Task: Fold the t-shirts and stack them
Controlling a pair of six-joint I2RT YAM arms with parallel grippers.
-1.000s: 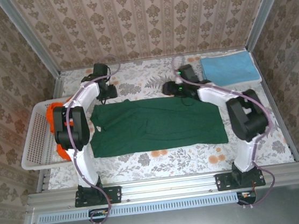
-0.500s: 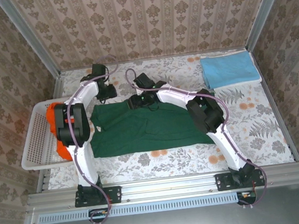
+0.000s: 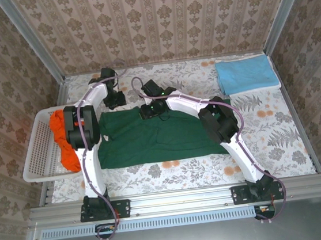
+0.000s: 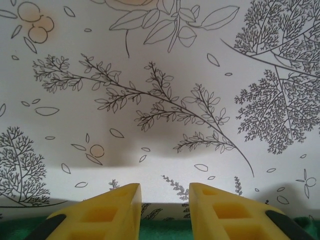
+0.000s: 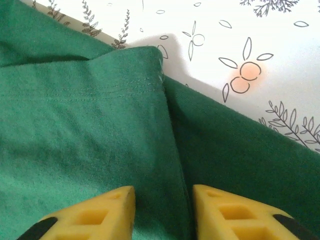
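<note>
The left gripper [image 4: 165,202] rises from the bottom edge of the frame, its two yellow fingertips parted. A thin strip of the dark green t-shirt [image 4: 165,233] shows along the bottom edge between and beside them. Above lies a white tablecloth [image 4: 150,75] printed with leafy sprigs.

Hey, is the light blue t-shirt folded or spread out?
Folded. The light blue t-shirt lies as a neat, compact rectangle in the far right corner, with no sleeves sticking out.

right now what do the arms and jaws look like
The left arm and right arm both have white links and black joints, with a greyish-purple cable looping along each. The jaws are yellow wedges with recessed pockets and black patches near their outer edges.
</note>
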